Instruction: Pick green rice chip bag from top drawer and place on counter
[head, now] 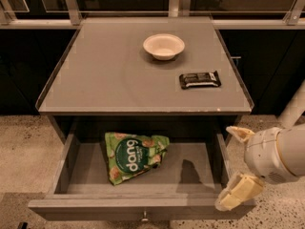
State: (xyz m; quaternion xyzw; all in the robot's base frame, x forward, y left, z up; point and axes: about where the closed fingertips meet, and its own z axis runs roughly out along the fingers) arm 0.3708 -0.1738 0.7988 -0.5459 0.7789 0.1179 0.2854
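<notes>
Claw beside drawer, above seemingly terrazzo floor

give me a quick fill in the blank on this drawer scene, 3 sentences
1. The drawer with the bag in it stands ___, not shut.
2. The counter holds ___ things: a bowl and a candy bar.
3. The gripper, fingers spread by the drawer's right end, holds ___.
Missing words: open; two; nothing.
</notes>
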